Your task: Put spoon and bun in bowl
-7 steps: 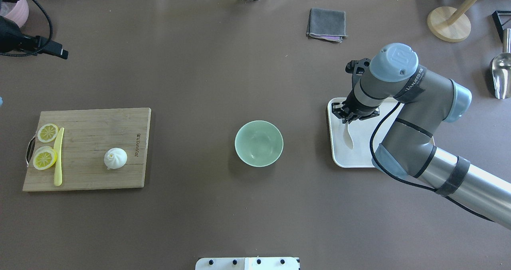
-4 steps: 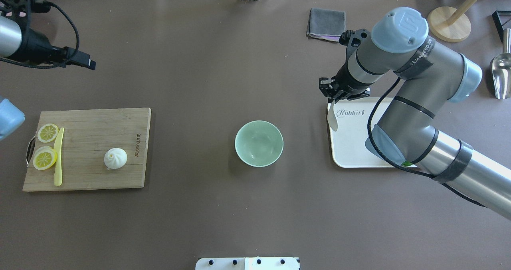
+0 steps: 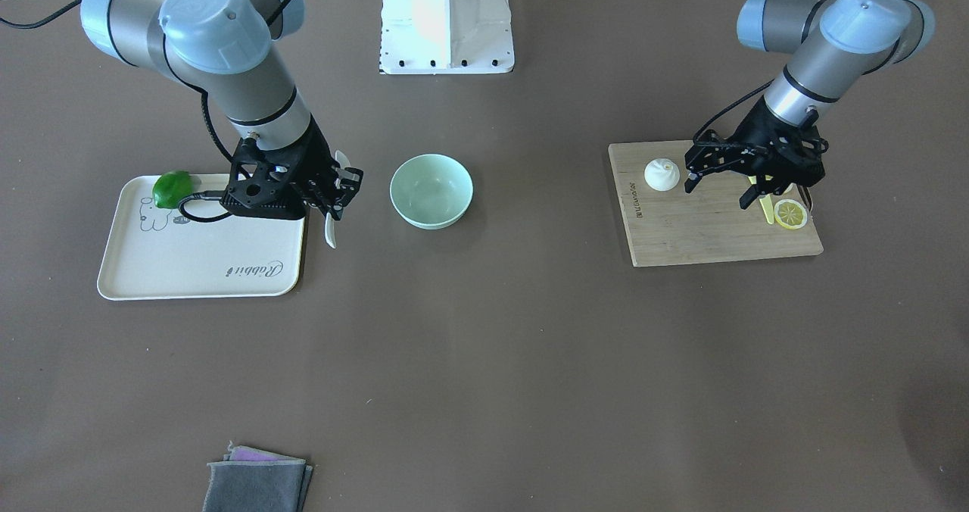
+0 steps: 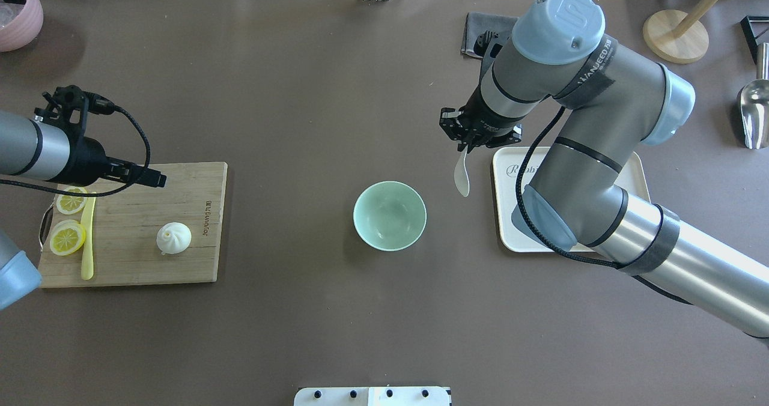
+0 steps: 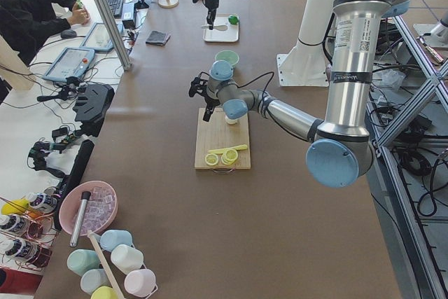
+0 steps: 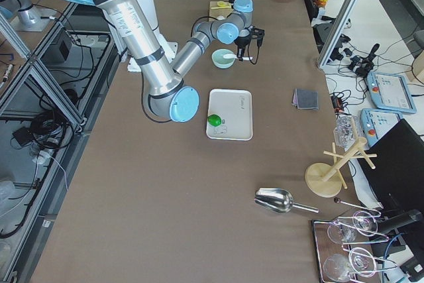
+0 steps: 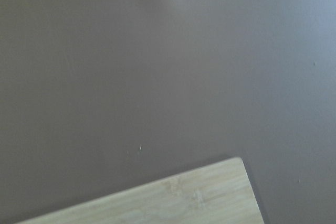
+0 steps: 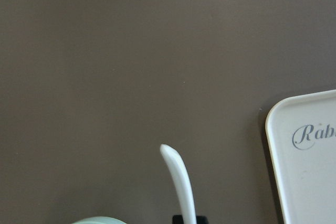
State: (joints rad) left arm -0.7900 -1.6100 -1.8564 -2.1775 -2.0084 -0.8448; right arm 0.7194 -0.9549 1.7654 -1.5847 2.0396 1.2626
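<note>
The spoon (image 4: pixel 461 178) hangs roughly level, left of the "Rabbit" tray (image 4: pixel 509 214), pinched by the right gripper (image 4: pixel 465 146); the left gripper (image 3: pixel 716 194) is spread wide, empty.

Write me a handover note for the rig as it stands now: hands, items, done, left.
Right hand: shut on the handle of the small white ceramic soup spoon, which hangs in the air between the white tray and the round mint-green bowl, not over the bowl yet.
Left hand: open, empty, above the wooden cutting board beside the white pleated steamed bun, not touching it.
Done: spoon picked up. Bowl is empty.
Left: put spoon in bowl; grasp bun and place it in bowl.
</note>
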